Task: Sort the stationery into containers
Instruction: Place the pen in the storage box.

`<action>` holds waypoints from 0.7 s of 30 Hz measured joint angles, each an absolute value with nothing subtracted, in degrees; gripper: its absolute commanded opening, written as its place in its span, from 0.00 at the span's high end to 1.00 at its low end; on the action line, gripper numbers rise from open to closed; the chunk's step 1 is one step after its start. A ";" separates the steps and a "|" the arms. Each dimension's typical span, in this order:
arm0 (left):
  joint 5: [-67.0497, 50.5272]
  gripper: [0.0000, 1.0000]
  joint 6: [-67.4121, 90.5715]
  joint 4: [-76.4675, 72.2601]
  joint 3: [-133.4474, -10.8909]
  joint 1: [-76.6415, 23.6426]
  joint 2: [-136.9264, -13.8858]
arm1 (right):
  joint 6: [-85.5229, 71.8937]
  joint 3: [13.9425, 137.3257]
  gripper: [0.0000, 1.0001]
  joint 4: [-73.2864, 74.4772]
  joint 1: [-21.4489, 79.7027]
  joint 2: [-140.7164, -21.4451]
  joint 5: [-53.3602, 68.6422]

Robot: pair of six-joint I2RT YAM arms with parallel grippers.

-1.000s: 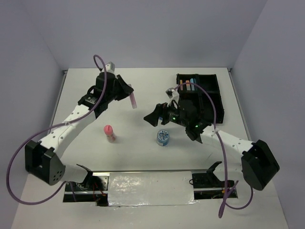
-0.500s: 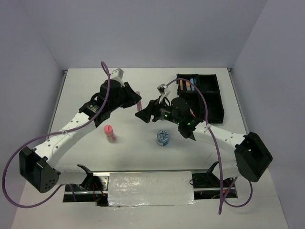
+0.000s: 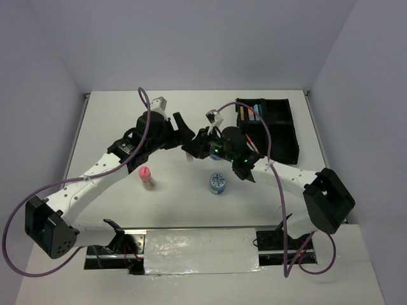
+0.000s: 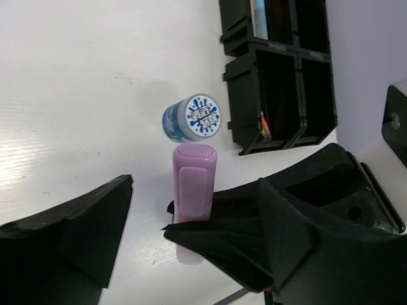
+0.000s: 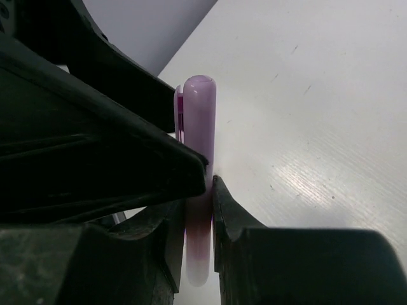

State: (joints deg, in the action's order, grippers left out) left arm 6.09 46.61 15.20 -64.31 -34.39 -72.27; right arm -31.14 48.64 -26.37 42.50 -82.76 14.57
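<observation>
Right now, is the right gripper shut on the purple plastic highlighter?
Shut: the right gripper squeezes the purple plastic highlighter from both sides.

The divided tray (image 3: 284, 122) sits far right. The tub (image 3: 217, 183) stands near centre, the bottle (image 3: 147, 178) left of it. Behind them, the highlighter (image 4: 194, 197) is off the table, between the left gripper (image 3: 182, 132) and the right gripper (image 3: 193, 151).

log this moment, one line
left tool: open | right tool: shut on purple plastic highlighter stick | black four-compartment tray: stick not yet in

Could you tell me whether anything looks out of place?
Nothing spilled or damaged. Only the purple highlighter stands out: it is off the table, clamped in the right end effector, with the left end effector open around it.
</observation>
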 measured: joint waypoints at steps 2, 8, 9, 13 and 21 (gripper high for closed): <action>7.77 0.01 46.98 16.80 -65.12 -34.44 -71.85 | -30.20 48.64 1.00 -26.02 42.61 -82.76 14.44; 18.55 0.01 46.15 29.56 -77.17 -34.54 -71.02 | -23.38 50.57 1.00 -18.35 38.89 -83.18 13.32; 20.99 0.01 45.01 31.77 -79.48 -34.57 -70.48 | -21.65 52.53 1.00 -15.14 36.86 -83.85 12.95; 26.15 0.01 39.29 37.32 -81.28 -34.48 -63.64 | -15.31 62.00 1.00 -4.51 26.33 -87.61 9.28; 24.75 0.01 28.21 42.54 -62.59 -34.50 -46.52 | -6.07 88.73 1.00 11.86 13.50 -104.51 -1.08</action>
